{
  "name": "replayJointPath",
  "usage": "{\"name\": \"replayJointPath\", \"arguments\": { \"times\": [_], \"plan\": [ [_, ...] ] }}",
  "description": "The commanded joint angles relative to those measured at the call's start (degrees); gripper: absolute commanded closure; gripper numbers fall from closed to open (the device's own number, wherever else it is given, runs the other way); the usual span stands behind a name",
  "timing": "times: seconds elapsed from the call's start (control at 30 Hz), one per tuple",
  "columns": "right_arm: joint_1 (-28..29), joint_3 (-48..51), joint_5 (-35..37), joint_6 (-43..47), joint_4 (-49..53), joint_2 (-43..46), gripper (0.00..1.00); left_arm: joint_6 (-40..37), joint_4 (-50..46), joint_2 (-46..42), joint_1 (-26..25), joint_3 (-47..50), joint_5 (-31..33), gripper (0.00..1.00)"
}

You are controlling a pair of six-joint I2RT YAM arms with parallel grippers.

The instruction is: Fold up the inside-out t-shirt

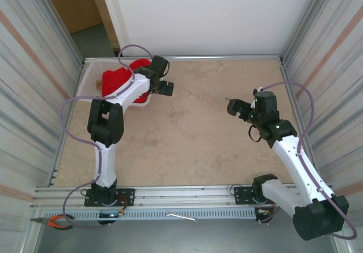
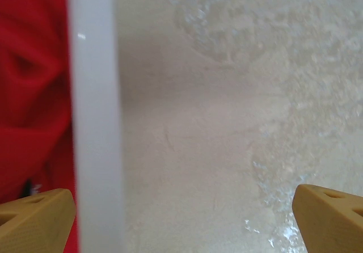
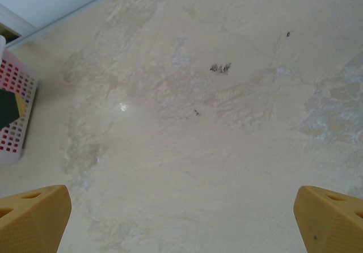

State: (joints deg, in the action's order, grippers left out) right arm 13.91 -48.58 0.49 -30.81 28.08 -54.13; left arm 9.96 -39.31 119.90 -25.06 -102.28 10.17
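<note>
Orange-handled pliers [image 1: 57, 222] are seen on the near rail at the far left. At the far left corner of the table [image 1: 187, 134] a white basket [image 1: 85, 83] is set, and the shirt [image 1: 116, 78] — bright red and bunched up — lies inside it, not yet laid out or folded.

The left arm [image 1: 105, 122] is stretched from its base up across the basket's near right corner. The left gripper [image 1: 165, 87] is placed just past the basket's right edge, above the table. In the left wrist view the basket's rim is seen as an upright white band, with red cloth to its left and tan table to its right. One fingertip [image 2: 34, 216] is set on the shirt side of the rim and the other over the table. The fingers are spread wide and nothing is grasped between them; whether the rim is touched cannot be told.

Further right, the right gripper [image 1: 233, 106] is held over the right half of the table, well apart from the basket. In the right wrist view its fingertips [image 3: 34, 219] are seen at the two lower corners — released wide, with only mottled tan surface between them. The basket is caught at the left edge, with red showing through its holes.
</note>
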Motion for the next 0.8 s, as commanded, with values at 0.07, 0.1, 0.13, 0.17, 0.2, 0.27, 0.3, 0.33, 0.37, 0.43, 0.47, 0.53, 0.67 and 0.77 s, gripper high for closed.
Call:
{"name": "replayJointPath", "arguments": {
  "times": [0.07,0.1,0.13,0.17,0.2,0.27,0.3,0.33,0.37,0.43,0.47,0.53,0.67,0.77],
  "plan": [
    [-0.5,-1.7,3.1,2.0,3.7,2.2,0.00,-4.0,0.5,-0.2,-4.2,-3.9,-10.3,0.01],
    [-1.0,-1.8,3.3,2.0,3.9,2.6,0.00,-4.1,1.1,-0.2,-5.5,-4.3,-11.2,0.01],
    [-1.6,-2.0,3.4,2.0,4.2,2.9,0.00,-4.1,1.9,1.2,-7.1,-4.9,-12.3,0.01],
    [-2.4,-2.1,3.3,1.8,4.4,3.3,0.00,-3.8,2.4,1.8,-8.5,-5.6,-13.3,0.01],
    [-3.3,-2.1,3.0,1.5,4.8,3.6,0.00,-3.4,3.2,2.4,-10.3,-6.5,-14.5,0.01],
    [-5.1,-2.3,2.1,0.9,5.1,4.3,0.01,-3.4,4.0,3.9,-13.8,-9.4,-18.0,0.01],
    [-5.9,-2.3,1.7,0.6,5.4,4.7,0.01,-4.3,4.0,4.6,-16.0,-11.1,-19.8,0.01],
    [-6.6,-2.4,1.3,0.4,5.6,5.1,0.01,-5.6,3.9,5.0,-18.2,-13.0,-20.6,0.01],
    [-7.1,-2.4,1.0,0.4,5.7,5.3,0.01,-6.7,3.7,4.9,-20.0,-14.1,-20.1,0.01],
    [-7.6,-2.6,0.3,0.7,5.8,5.3,0.01,-6.8,4.3,2.6,-22.8,-14.4,-16.9,0.01],
    [-7.7,-2.7,-0.2,1.0,5.8,5.0,0.01,-5.3,5.5,0.7,-23.1,-12.8,-16.7,0.01],
    [-7.6,-3.7,-2.3,1.9,5.9,3.1,0.02,0.0,10.4,-7.3,-22.7,-5.4,-14.4,0.02],
    [-4.9,-6.5,-6.3,4.1,5.4,-3.7,0.07,14.9,13.5,-21.3,-17.9,11.5,-12.1,0.01],
    [0.8,-10.8,-6.7,6.6,5.4,-12.0,0.10,25.2,18.4,-32.4,-12.4,29.1,-15.5,0.01]
  ]
}}
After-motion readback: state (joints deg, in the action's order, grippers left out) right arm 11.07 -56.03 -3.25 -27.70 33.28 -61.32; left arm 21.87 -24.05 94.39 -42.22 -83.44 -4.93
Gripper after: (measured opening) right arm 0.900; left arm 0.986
